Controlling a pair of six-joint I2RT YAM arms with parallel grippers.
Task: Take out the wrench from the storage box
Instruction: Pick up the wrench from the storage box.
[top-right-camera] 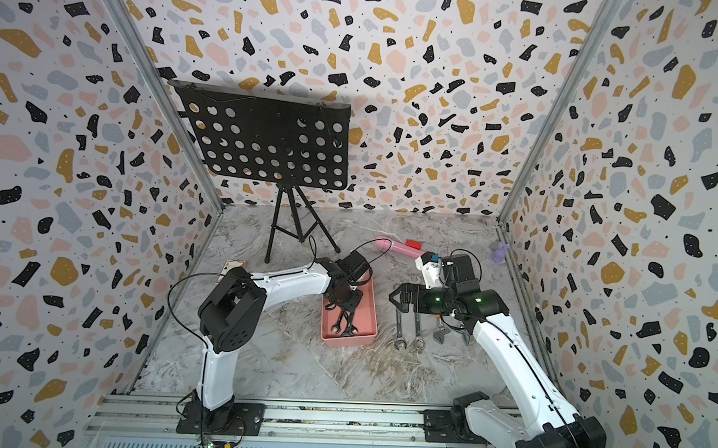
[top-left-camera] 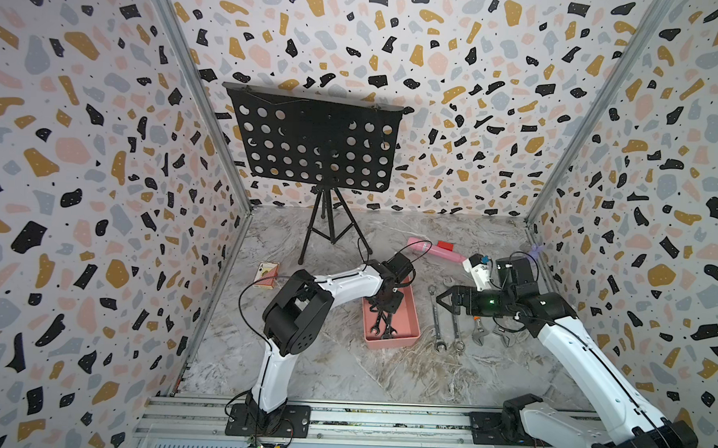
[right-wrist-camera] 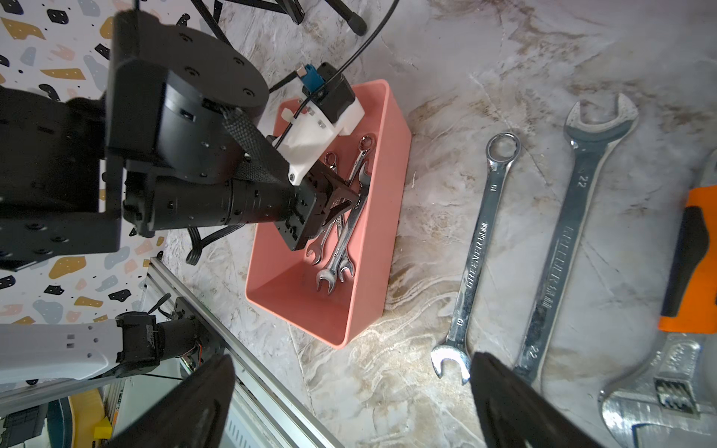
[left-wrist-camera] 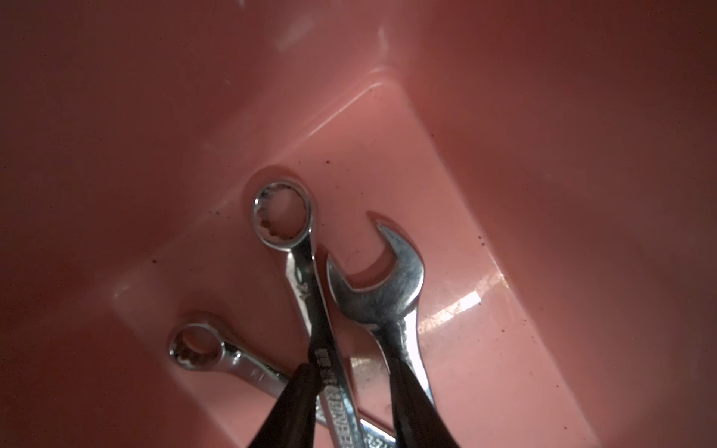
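Progress: four wrenches (right-wrist-camera: 481, 248) out on worktop (right-wrist-camera: 426, 77), three combination wrenches (left-wrist-camera: 306, 279) sit in storage box (right-wrist-camera: 382, 240); left pincer (left-wrist-camera: 351, 368) half-open straddling one, right pincer (right-wrist-camera: 351, 356) wide, empty.

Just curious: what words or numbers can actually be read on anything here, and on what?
"19": twice on the shorter silver combination wrench lying on the marble table.
"GREENER": along that wrench's shaft.
"22": twice on the longer silver combination wrench beside it.
"GREENER": on the ring-ended silver wrench inside the salmon-pink plastic storage box.
Too blurred: the longer wrench's brand, the smaller ring-ended wrench's size stamp.
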